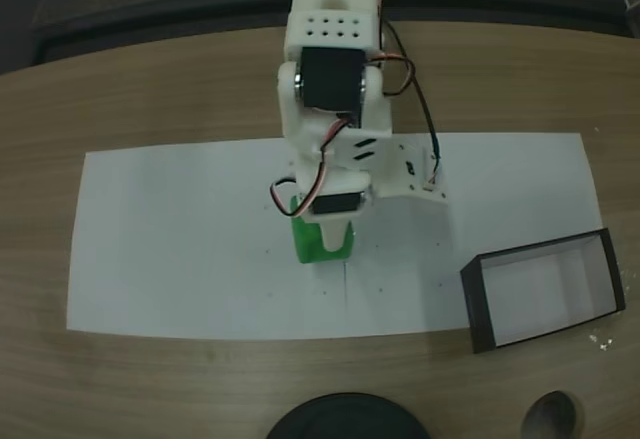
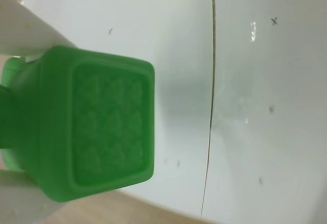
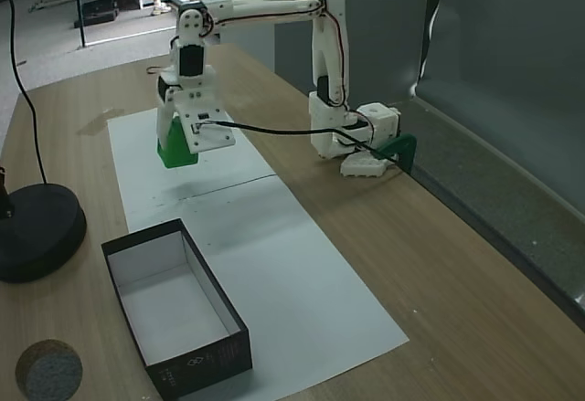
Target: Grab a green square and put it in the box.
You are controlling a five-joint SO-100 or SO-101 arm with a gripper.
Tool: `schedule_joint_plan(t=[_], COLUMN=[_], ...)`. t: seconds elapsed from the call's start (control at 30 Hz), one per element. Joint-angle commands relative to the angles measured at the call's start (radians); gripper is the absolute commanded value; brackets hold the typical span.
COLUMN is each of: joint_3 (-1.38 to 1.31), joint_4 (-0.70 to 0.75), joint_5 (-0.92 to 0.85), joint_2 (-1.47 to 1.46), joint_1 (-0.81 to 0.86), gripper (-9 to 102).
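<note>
While I look down through a fixed view from above, I see the white arm (image 1: pixel 335 89) reaching toward me over a white paper sheet (image 1: pixel 180 249) on the wooden table (image 1: pixel 120 99). The gripper (image 1: pixel 322 234) points down, and the green square (image 1: pixel 322 241) pokes out beneath it, over the sheet's middle. From here I cannot tell whether the cube touches the paper. The box (image 1: pixel 545 289) sits to the right, its far part on the paper's lower right corner, well apart from the cube. A black round base (image 1: pixel 345 419) shows at the bottom edge.

In the wrist view, the green square (image 2: pixel 97 127) is large and close, its patterned face toward the camera. White fingers (image 2: pixel 25 35) press against it from above and below at the left of the picture, so I read the gripper (image 2: pixel 20 122) as pinching the cube. Behind it lies the paper sheet (image 2: pixel 255 106), with a thin dark seam (image 2: pixel 211 81) running top to bottom.

In a fixed view from the side, the gripper (image 3: pixel 175 150) holds the green square (image 3: pixel 174 153) clear above the paper sheet (image 3: pixel 274 237), a soft shadow under it. The box (image 3: pixel 174 310) lies nearer the camera, black walls and pale inside, with nothing in it. The black round base (image 3: pixel 37 232) stands at the left.
</note>
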Motion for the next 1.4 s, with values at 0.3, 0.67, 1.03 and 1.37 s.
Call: schedule_joint_plan(t=[0.3,0.67,1.03,1.37], joint_3=[-0.517,-0.526,-0.526,-0.526], joint_4=[-0.103,-0.284,-0.308,-0.299], joint_5=[-0.002,0.009,0.127,0.133], joint_2=[0.083,-0.235,-0.350,-0.341], joint_1=[-0.565,-0.626,-0.618,-0.607], gripper=[6,6,15,26])
